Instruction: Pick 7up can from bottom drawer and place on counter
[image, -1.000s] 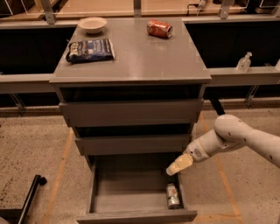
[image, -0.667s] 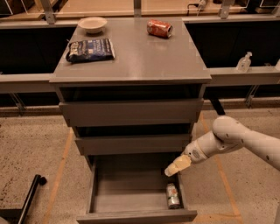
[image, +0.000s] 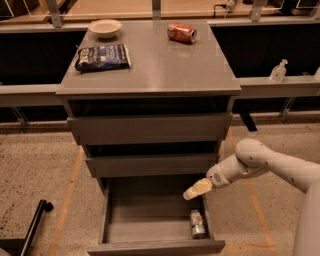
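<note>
Front-right corner of the bottom drawer (image: 145, 220): the 7up can (image: 198, 223) lies here on its side, close against the right wall and just behind the drawer front.
Can's long axis: front to back, parallel to the right wall — I cannot tell which end is the top.
Drawer: pulled out, floor bare apart from the can.
My gripper (image: 196, 190): hangs over the right edge of the drawer, further back than the can and above it, tip angled down and to the left. It carries nothing and is apart from the can. Whether it is spread or pressed together I cannot tell.
Relation that matters: the can lies forward of my gripper and below it, nearly straight under. I judge I must come toward the front edge, drop, and close across the can's short width — from the wall side to the open side.
Counter (image: 160, 60): well above, beyond two shallower drawers.
On the counter: a dark snack bag (image: 102, 56) near the left edge, a bowl (image: 104, 27) at the back-left corner, an orange-red can (image: 181, 32) toward the back right. The front right looks free for placing.
</note>
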